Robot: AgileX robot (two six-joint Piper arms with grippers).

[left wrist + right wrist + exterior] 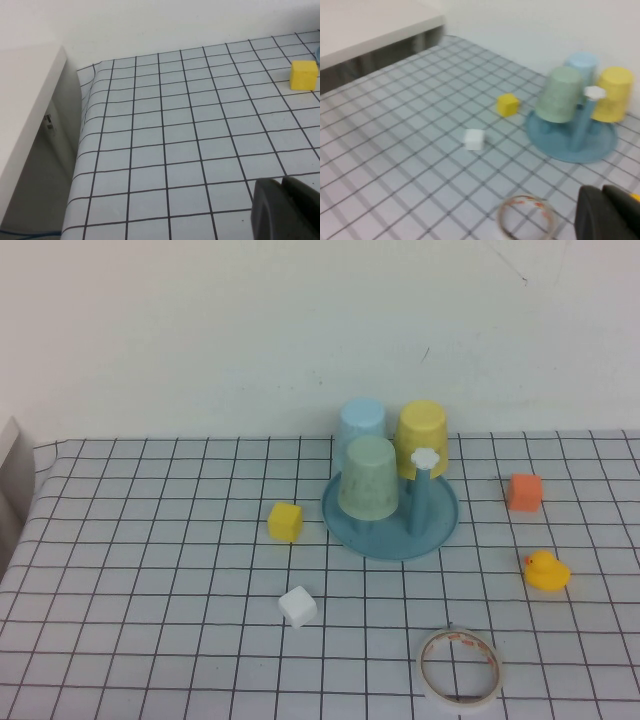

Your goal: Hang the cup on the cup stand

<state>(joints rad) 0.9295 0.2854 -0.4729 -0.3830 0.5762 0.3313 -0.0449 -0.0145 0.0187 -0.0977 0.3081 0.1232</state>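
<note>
already the cup (368,478) sits upside down on a peg of the cup stand (345,518), at the stand's 9 o'clock side, with a light blue cup (361,420) behind it at 12 o'clock, a yellow cup (421,436) at 2 o'clock and one free peg topped by a white flower knob (426,457). around the stand lie a yellow cube (285,521) at 9 o'clock, a white cube (298,606) at 7 o'clock, a tape roll (460,668) with unreadable red print at 5 o'clock, a rubber duck (546,571) at 4 o'clock and an orange block (524,492) at 3 o'clock. only a dark edge of the left gripper (285,210) shows over the checked cloth near the table's left edge, and likewise of the right gripper (607,212) beside the tape roll, and both are shut on nothing.
</note>
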